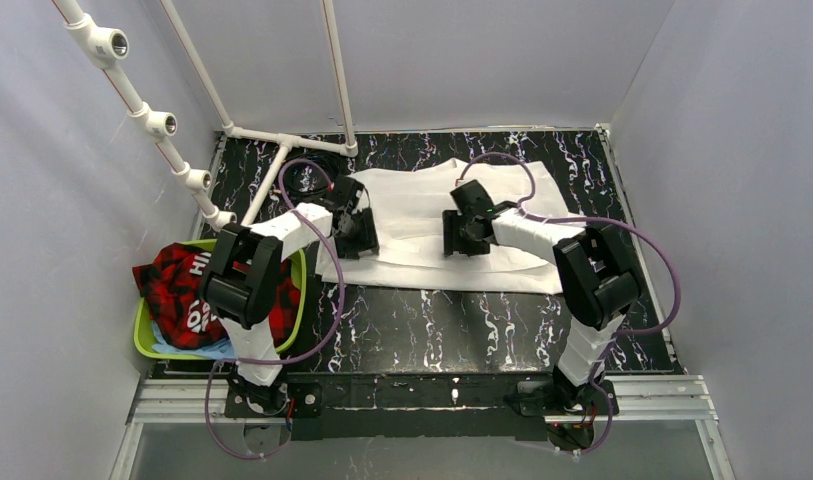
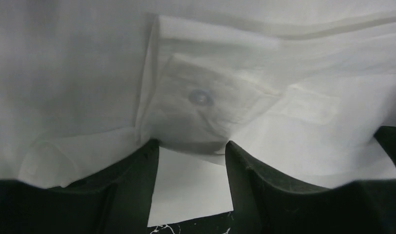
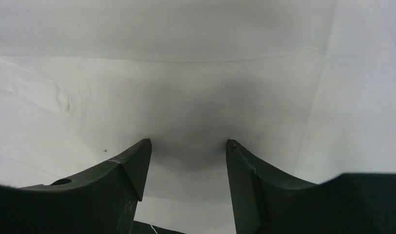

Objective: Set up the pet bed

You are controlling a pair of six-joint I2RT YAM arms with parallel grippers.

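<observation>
A white fabric sheet (image 1: 422,225) lies spread and wrinkled on the black marbled table (image 1: 462,320). My left gripper (image 1: 355,240) stands on the sheet's left part; in the left wrist view the gripper (image 2: 192,146) is open, its fingertips (image 2: 152,146) against a raised fold of the sheet (image 2: 264,102) that carries a snap button (image 2: 200,97). My right gripper (image 1: 460,238) stands on the sheet's middle; in the right wrist view the gripper (image 3: 188,144) is open, its fingertips (image 3: 143,146) on flat sheet (image 3: 186,73). Neither holds anything.
A green basket (image 1: 299,300) at the left edge holds a red plaid cloth (image 1: 172,285) and a blue cloth (image 1: 207,348), partly under my left arm. A white PVC pipe frame (image 1: 282,140) stands at the back left. Grey walls close in both sides.
</observation>
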